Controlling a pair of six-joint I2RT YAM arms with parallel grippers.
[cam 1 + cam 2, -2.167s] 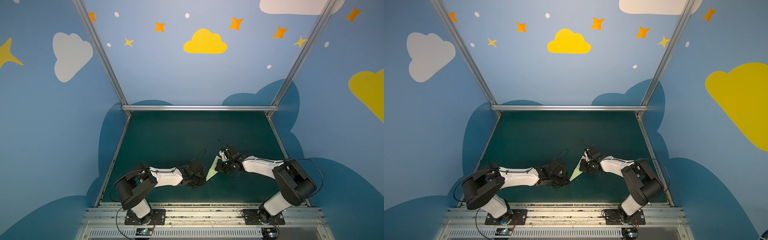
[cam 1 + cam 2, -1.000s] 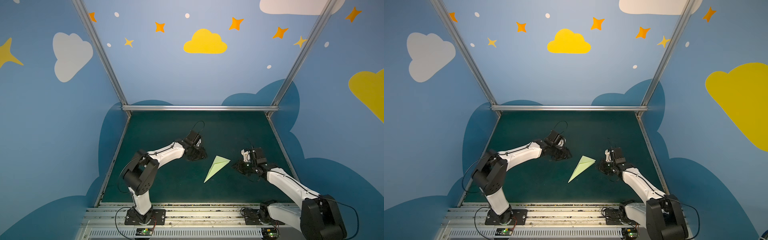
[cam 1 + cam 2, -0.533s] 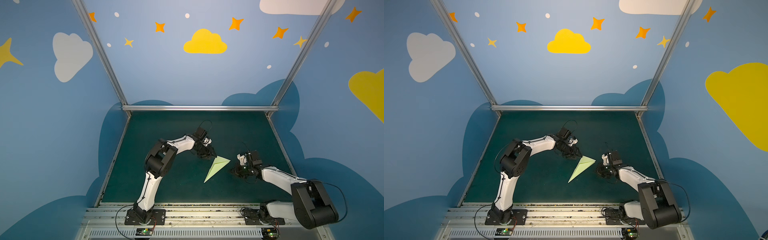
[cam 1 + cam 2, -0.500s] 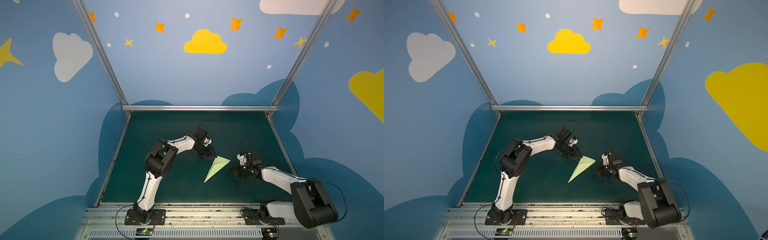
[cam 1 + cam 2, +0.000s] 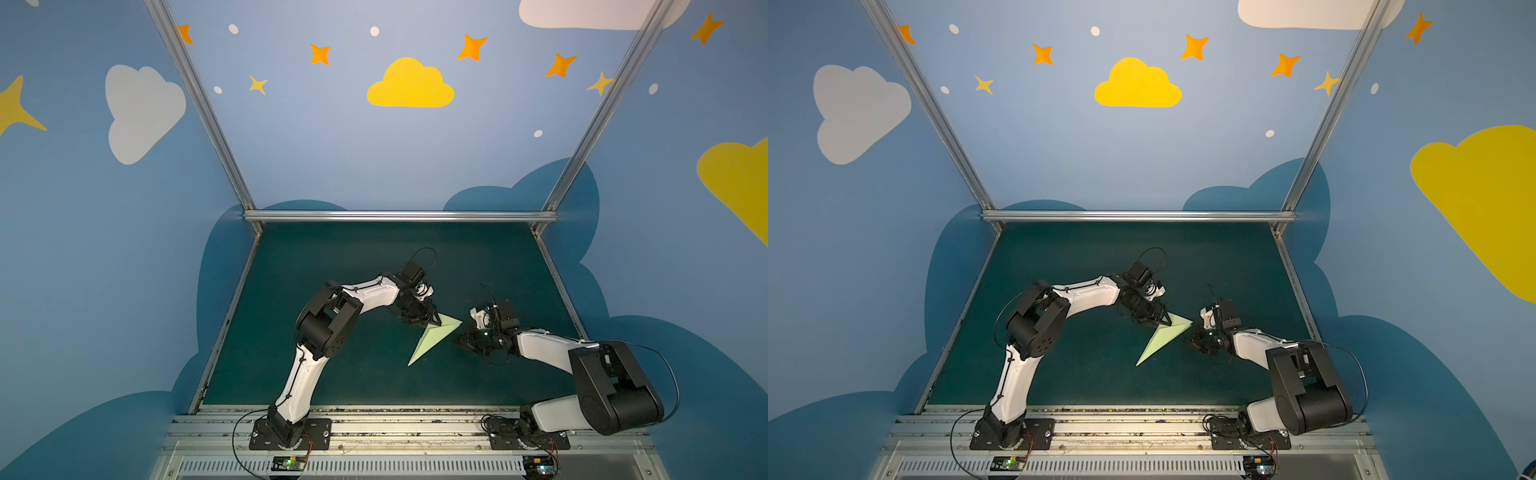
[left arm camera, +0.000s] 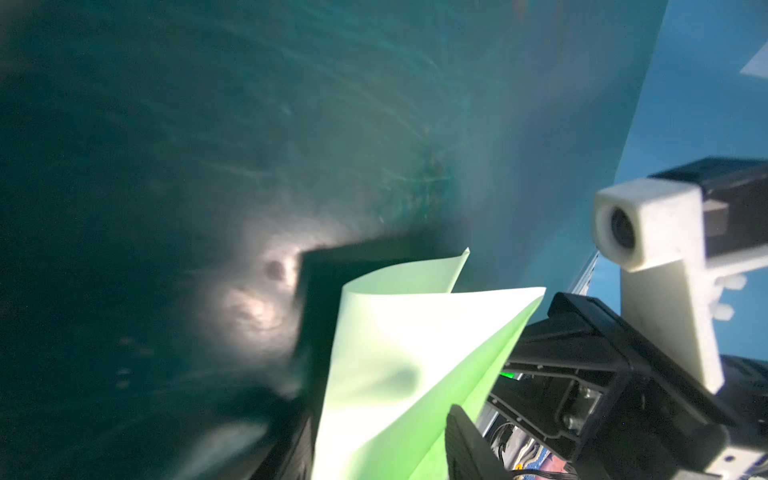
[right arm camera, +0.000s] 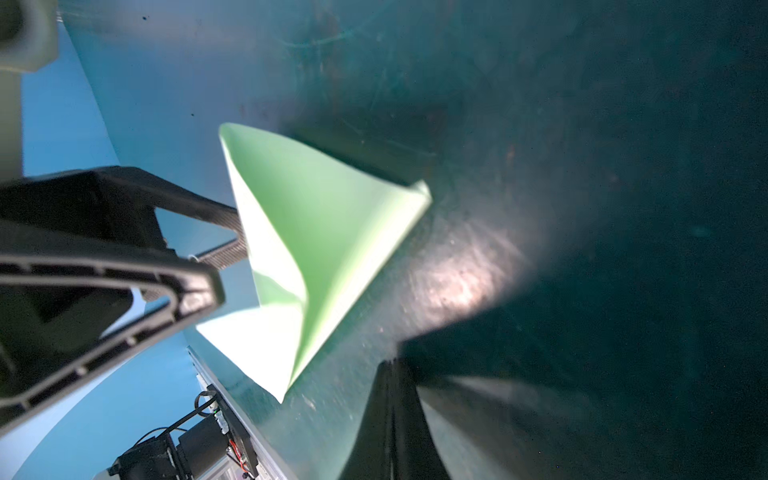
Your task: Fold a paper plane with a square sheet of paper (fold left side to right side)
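Paper: the pale-green paper plane (image 5: 433, 338) (image 5: 1163, 337), a narrow pointed dart of folded sheet, lies on the dark green table mat (image 5: 332, 291) about midway between the two arms.
Lie of the dart: in both top views its sharp tip points toward the near edge and slightly left, and its wide end lies farther back and to the right.
Wide end: in the left wrist view the paper (image 6: 407, 353) curls up off the mat with its layers parted. The right wrist view (image 7: 316, 232) shows the same open fold.
Left gripper: the black left gripper (image 5: 431, 321) (image 5: 1163, 320) sits low at the far left corner of the wide end.
Left fingers: they stand apart with a visible gap. From the right wrist view the ribbed pads (image 7: 226, 253) sit at the raised paper edge. The sheet rises between the two fingers and is not pinched.
Right gripper: the black right gripper (image 5: 464, 341) (image 5: 1198, 341) is down near the mat, just beside the right edge of the wide end and apart from the paper.
Right fingers: closed together and holding nothing (image 7: 395, 374).
Right wrist camera: its white housing (image 6: 640, 224) shows from the left wrist view.
Surroundings: blue walls painted with a yellow cloud (image 5: 409, 85), and an aluminium rail (image 5: 399, 216) along the far edge of the mat.
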